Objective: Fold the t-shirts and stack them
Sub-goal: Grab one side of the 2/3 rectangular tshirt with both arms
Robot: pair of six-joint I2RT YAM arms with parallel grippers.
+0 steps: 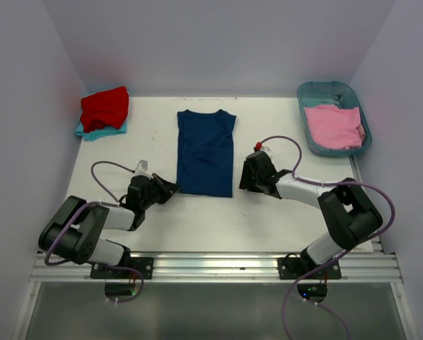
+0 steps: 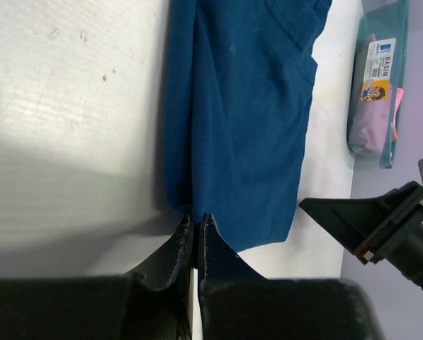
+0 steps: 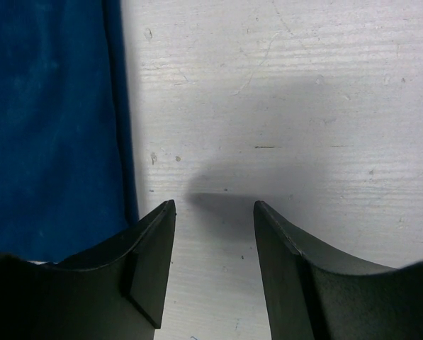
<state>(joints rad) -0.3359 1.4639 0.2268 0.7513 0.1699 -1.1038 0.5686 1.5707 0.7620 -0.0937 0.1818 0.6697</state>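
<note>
A navy blue t-shirt (image 1: pixel 205 152) lies flat in the middle of the table, folded into a long strip with its neck away from me. My left gripper (image 1: pixel 167 190) sits at its near left corner. In the left wrist view its fingers (image 2: pixel 195 216) are shut on the hem of the navy shirt (image 2: pixel 239 120). My right gripper (image 1: pixel 244 183) is low beside the shirt's near right edge. Its jaws (image 3: pixel 215 209) stand open over bare table, with the navy cloth (image 3: pixel 48 127) just left of them. A red t-shirt (image 1: pixel 106 108) lies folded on a teal one (image 1: pixel 98 132) at the far left.
A teal plastic tub (image 1: pixel 305 92) stands at the far right with a pink t-shirt (image 1: pixel 334 126) in it. The same tub (image 2: pixel 378 85) shows a label in the left wrist view. White walls close in the table on three sides.
</note>
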